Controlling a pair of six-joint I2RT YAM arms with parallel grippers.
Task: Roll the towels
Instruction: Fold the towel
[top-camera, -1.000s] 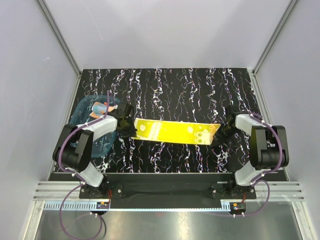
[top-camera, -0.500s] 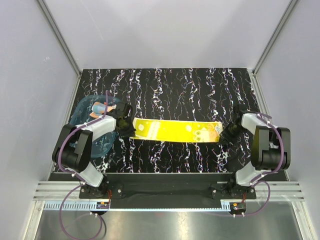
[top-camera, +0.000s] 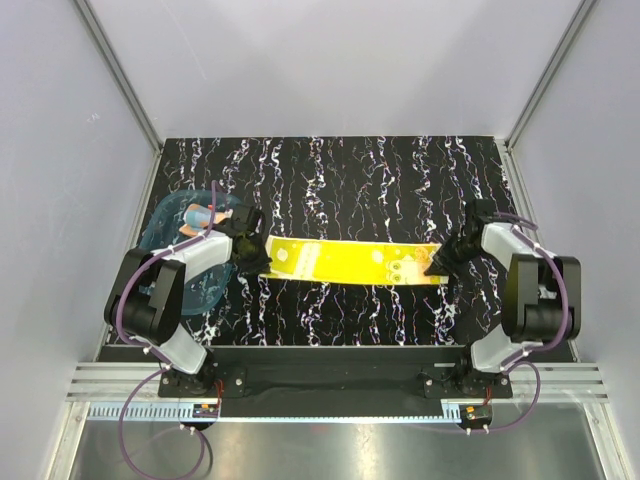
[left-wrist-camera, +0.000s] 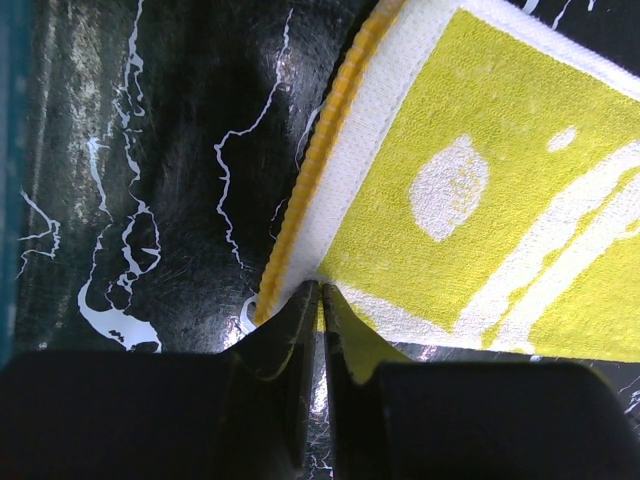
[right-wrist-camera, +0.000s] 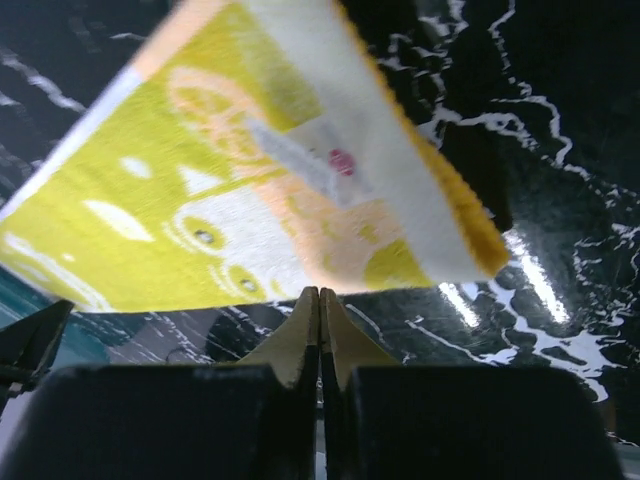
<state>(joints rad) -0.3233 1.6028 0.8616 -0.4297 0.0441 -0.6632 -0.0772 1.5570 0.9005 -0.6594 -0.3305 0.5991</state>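
Both arms are reaching low and inward, the left gripper (top-camera: 257, 262) pinching the left end of the yellow towel (top-camera: 345, 260) and the right gripper (top-camera: 437, 263) hovering shut and empty over its right end. The towel is lying stretched mid-table, long axis running left to right. The table (top-camera: 340, 175) is spreading wide beyond its far edge; the orange-pink towel (top-camera: 203, 214) is sitting in the tray (top-camera: 165, 235)

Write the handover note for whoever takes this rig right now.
Grippers: left gripper shut on the left end of the yellow towel; right gripper shut and empty over its right end.
Things: yellow towel stretched as a long strip between them over the table, unrolled. The orange-pink towel sits bundled in the teal tray; how neatly it is rolled cannot be told.
Left to do: roll the yellow towel.
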